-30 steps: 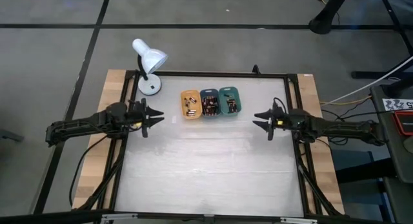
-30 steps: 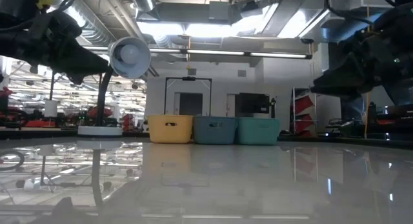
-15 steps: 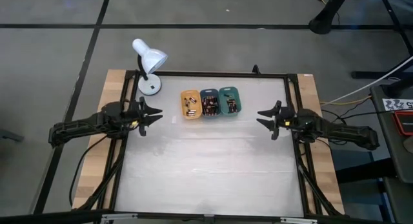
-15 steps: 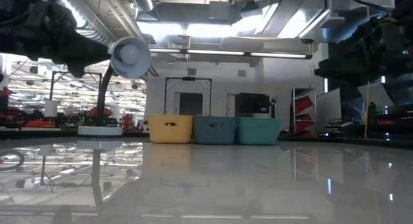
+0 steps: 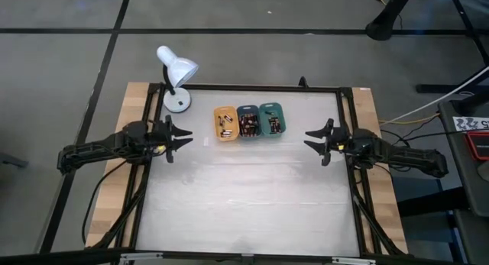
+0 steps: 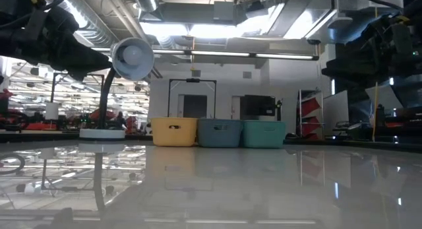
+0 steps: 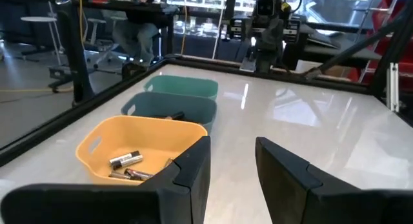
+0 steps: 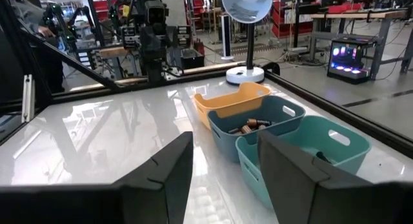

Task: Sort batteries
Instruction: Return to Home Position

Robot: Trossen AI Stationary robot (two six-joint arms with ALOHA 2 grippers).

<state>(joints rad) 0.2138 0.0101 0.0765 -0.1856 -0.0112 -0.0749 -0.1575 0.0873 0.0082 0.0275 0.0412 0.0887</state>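
Top-down camera: the three little trays sit in a tight row at the upper middle of the bench [image 5: 244,204], side by side. The orange tray [image 6: 175,133] is on the left, the dark teal tray [image 6: 219,134] in the middle and the green tray [image 6: 264,134] on the right. The batteries [image 5: 225,124] are inside the trays. There's a handful in the orange one, a denser dark heap in the teal one, and a few in the green. The left wrist camera gets a nice look at a couple of silvery ones lying flat on the orange tray's floor.

Both arms are pulled out toward the edges. The left gripper [image 5: 188,137] is at the middle left of the frame, over the bench's left edge, pointing in toward the trays and well apart from them. Its fingers are spread with a clear gap and there's nothing between them. The right gripper [image 5: 309,139] mirrors it at the middle right, also aimed inward, fingers apart and carrying nothing. It's a bit closer to the green tray but not touching it.

A white desk lamp [image 5: 177,72] stands at the bench's upper left corner, with its round base just left of the orange tray's row.
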